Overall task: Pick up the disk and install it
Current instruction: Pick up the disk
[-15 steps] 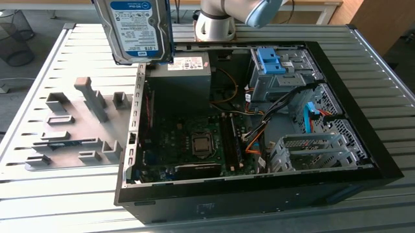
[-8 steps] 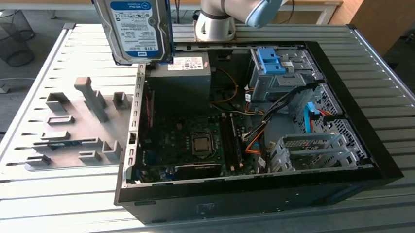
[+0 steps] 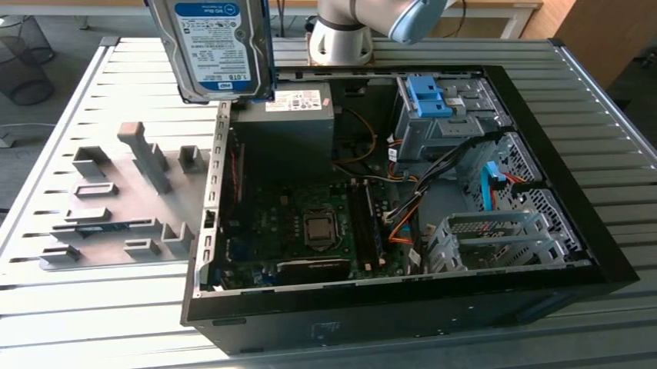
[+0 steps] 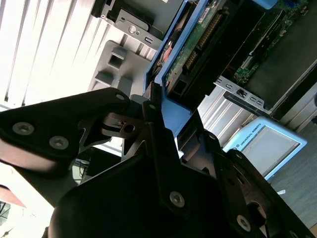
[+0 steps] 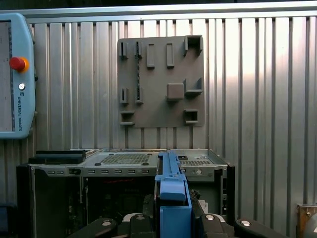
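Note:
High over the back-left corner of the open computer case (image 3: 575, 284), the disk (image 3: 221, 46) hangs on edge, its white-and-blue label facing the exterior camera. In the second wrist view my gripper (image 4: 171, 111) is shut on the disk (image 4: 195, 49), black fingers (image 4: 148, 106) clamping its blue side rail, with the green circuit board underside showing. The first wrist view looks down past the gripper (image 5: 173, 224) and the disk's blue rail (image 5: 173, 203) onto the case (image 5: 124, 163) below.
Inside the case are a grey power supply box (image 3: 292, 115), a blue bracket (image 3: 431, 96) in the upper bay and a silver drive cage (image 3: 493, 238). A grey fixture plate (image 3: 123, 192) lies on the slatted table at the exterior view's left. A teach pendant (image 5: 15, 74) rests nearby.

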Robot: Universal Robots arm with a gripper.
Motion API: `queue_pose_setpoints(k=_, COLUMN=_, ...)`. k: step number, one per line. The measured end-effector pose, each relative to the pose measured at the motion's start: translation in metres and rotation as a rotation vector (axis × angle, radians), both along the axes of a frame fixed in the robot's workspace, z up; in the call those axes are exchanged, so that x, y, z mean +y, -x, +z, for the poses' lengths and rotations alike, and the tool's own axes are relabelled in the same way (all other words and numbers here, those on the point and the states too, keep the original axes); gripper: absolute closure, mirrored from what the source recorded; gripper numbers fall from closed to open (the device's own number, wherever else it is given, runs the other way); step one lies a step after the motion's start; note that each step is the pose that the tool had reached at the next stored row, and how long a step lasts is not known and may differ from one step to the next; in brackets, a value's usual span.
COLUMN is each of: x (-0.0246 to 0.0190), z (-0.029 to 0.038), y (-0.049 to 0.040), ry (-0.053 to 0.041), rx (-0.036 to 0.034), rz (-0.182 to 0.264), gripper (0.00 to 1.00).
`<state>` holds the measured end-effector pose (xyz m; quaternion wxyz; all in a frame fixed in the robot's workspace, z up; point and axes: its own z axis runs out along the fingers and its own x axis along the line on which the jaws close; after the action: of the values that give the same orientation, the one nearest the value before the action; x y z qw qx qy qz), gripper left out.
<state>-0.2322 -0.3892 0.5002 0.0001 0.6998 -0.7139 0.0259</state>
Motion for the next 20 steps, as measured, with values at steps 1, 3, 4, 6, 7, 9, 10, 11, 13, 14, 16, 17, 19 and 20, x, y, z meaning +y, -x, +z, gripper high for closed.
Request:
queue_pose_setpoints(k=1, x=0.0000, z=0.0000, y=0.0000, ry=0.0000, rx=0.0000, rz=0.000, gripper=0.64)
queue_pose_setpoints(k=3, x=-0.0008, z=0.0000, y=0.0000, ry=0.0000, rx=0.0001, rz=0.000, gripper=0.64)
queue_pose_setpoints(k=4, x=-0.0015, z=0.0001, y=0.0000, ry=0.0001, rx=0.0001, rz=0.000, gripper=0.64)
queue_pose_setpoints(k=6, x=-0.0037, z=0.0000, y=0.0000, ry=0.0000, rx=0.0000, rz=0.000, gripper=0.64)
queue_pose_setpoints(k=7, x=-0.0052, z=0.0000, y=0.0000, ry=0.0000, rx=0.0001, rz=0.000, gripper=0.64)
queue_pose_setpoints(k=9, x=-0.0083, z=0.0000, y=0.0000, ry=0.0000, rx=0.0000, rz=0.000, gripper=0.64)
queue_pose_setpoints(k=10, x=-0.0098, z=0.0000, y=0.0000, ry=0.0000, rx=0.0001, rz=0.000, gripper=0.64)
queue_pose_setpoints(k=11, x=-0.0111, z=0.0000, y=0.0000, ry=0.0000, rx=0.0000, rz=0.000, gripper=0.64)
queue_pose_setpoints(k=13, x=-0.0122, z=0.0000, y=-0.0002, ry=0.0000, rx=0.0000, rz=0.000, gripper=0.64)
queue_pose_setpoints(k=14, x=-0.0123, z=0.0000, y=-0.0009, ry=0.0000, rx=0.0000, rz=0.000, gripper=0.64)
queue_pose_setpoints(k=16, x=-0.0124, z=0.0000, y=-0.0027, ry=0.0001, rx=0.0001, rz=0.000, gripper=0.64)
queue_pose_setpoints(k=17, x=-0.0124, z=0.0000, y=-0.0036, ry=0.0000, rx=0.0001, rz=0.000, gripper=0.64)
queue_pose_setpoints(k=19, x=-0.0125, z=-0.0002, y=-0.0061, ry=0.0001, rx=0.0001, rz=0.000, gripper=0.64)
queue_pose_setpoints(k=20, x=-0.0125, z=-0.0002, y=-0.0076, ry=0.0000, rx=0.0001, rz=0.000, gripper=0.64)
